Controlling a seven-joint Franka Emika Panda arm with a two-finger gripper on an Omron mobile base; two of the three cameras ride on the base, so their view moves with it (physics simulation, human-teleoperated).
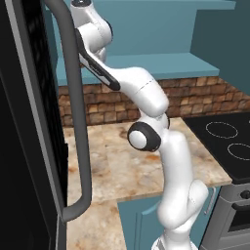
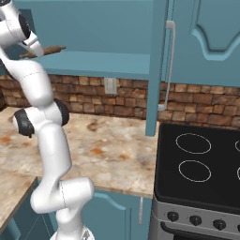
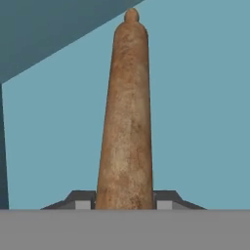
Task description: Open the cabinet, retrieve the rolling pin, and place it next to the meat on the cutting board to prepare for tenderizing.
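The rolling pin (image 3: 126,112), a tan-brown wooden piece with a small knob at its far end, runs straight away from the hand over the teal shelf. My gripper (image 3: 124,202) is shut on its near end, with a fingertip (image 3: 82,202) pressed against each side. In the right base view the rolling pin (image 2: 50,49) pokes out from behind my raised arm, just above the shelf (image 2: 103,63) of the cabinet. The cabinet's right door (image 2: 154,70) stands open, edge-on, with its silver bar handle (image 2: 169,65) showing. The meat and the cutting board are out of view.
A black appliance with a thick grey handle (image 1: 78,122) stands close on the left of the arm. The marble counter (image 2: 112,145) lies below the shelf, with a brick backsplash (image 2: 93,98) behind it. The black cooktop (image 2: 201,159) is to the right.
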